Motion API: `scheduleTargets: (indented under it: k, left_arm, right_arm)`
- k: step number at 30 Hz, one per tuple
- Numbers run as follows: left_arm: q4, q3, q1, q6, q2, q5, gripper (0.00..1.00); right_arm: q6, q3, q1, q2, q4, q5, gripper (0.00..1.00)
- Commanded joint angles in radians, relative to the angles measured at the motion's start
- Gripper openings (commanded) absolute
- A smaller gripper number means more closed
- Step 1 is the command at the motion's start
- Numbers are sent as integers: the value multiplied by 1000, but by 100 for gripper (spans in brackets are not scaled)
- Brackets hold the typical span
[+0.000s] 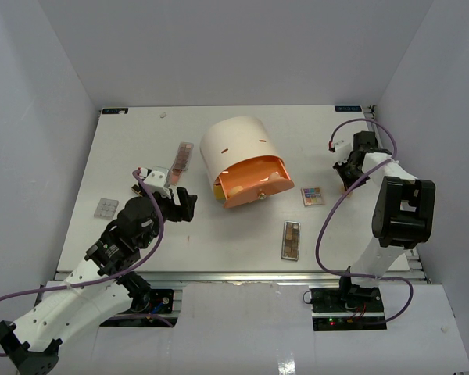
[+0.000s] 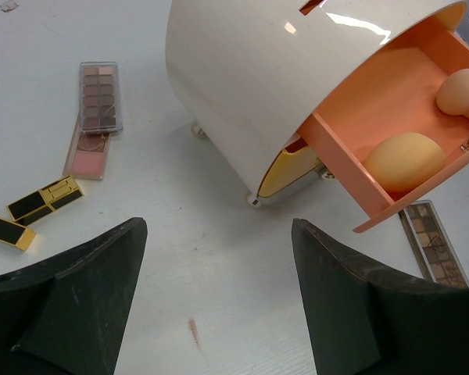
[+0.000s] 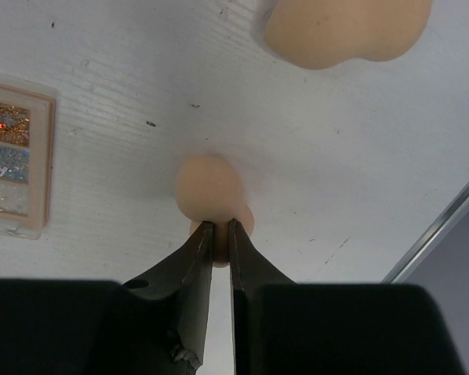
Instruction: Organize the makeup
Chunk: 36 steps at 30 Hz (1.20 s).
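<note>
My right gripper (image 3: 217, 226) is shut on a small beige sponge (image 3: 209, 186) low over the table at the far right (image 1: 345, 181). A second beige sponge (image 3: 344, 27) lies just beyond it. A glitter palette (image 3: 12, 160) lies to its left. My left gripper (image 2: 219, 230) is open and empty over bare table, left of the cream cylinder (image 1: 234, 144). The cylinder's orange drawer (image 2: 375, 117) is pulled open and holds two sponges (image 2: 406, 160). Two stacked palettes (image 2: 100, 98) and two gold-and-black bars (image 2: 45, 199) lie to the left.
A brown palette (image 1: 291, 240) lies in front of the drawer. A grey palette (image 1: 105, 207) lies at the far left. A small reddish smear (image 2: 194, 332) marks the table between my left fingers. The table's right edge (image 3: 445, 226) is close to my right gripper.
</note>
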Motion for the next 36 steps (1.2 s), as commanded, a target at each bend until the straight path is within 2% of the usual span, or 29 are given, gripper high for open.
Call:
scheduleTargets:
  k: [1, 5, 11, 17, 24, 28, 36]
  left_arm:
    - [17, -5, 7, 6, -4, 5, 86]
    - [17, -5, 7, 6, -5, 2, 86]
    - [18, -5, 14, 6, -3, 6, 86]
    - [17, -7, 18, 5, 10, 2, 86]
    - [17, -8, 19, 4, 24, -6, 86]
    - [17, -8, 19, 4, 26, -12, 85]
    - [17, -8, 23, 6, 34, -18, 86]
  right_arm:
    - [-18, 10, -1, -34, 20, -10, 11]
    - [-37, -22, -1, -171, 0, -151, 8]
    - [-63, 44, 32, -439, -129, -475, 8]
    - [4, 134, 223, -611, -154, -641, 8]
    - [98, 266, 441, -551, -117, -670, 9]
    - [105, 333, 475, -482, -132, -690, 11]
    - [94, 330, 556, -430, -134, -693, 15]
